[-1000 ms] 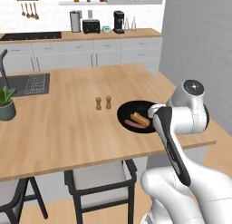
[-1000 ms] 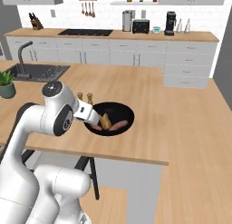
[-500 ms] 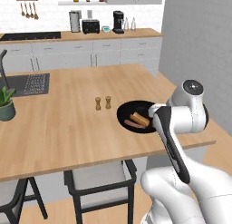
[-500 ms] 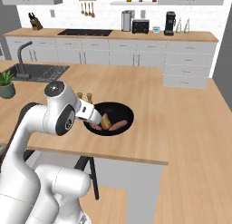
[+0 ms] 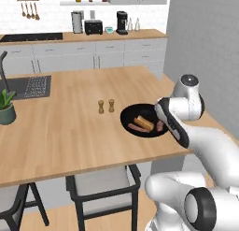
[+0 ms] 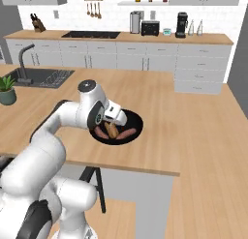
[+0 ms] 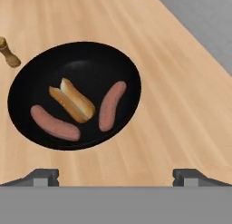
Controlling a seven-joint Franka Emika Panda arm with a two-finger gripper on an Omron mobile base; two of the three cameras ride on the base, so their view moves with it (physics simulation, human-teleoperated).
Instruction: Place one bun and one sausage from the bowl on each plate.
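Judging from the contents, nothing has been served yet: one split golden-tan bun (image 7: pixel 72 99) and two reddish-brown sausages (image 7: pixel 111 105) are seen lying in the shallow round black bowl (image 7: pixel 90 55) on the wooden counter (image 7: pixel 181 109). The two-finger gripper (image 7: pixel 115 175) is held above the bowl's near rim, fingers spread wide and empty. Every placement is left.

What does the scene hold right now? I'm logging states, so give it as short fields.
bowl: black bowl on the wooden island counter
contents: one split bun, two sausages
end effector: above the bowl's near edge, open, empty
nearby: salt and pepper shakers beside the bowl
plates: none visible
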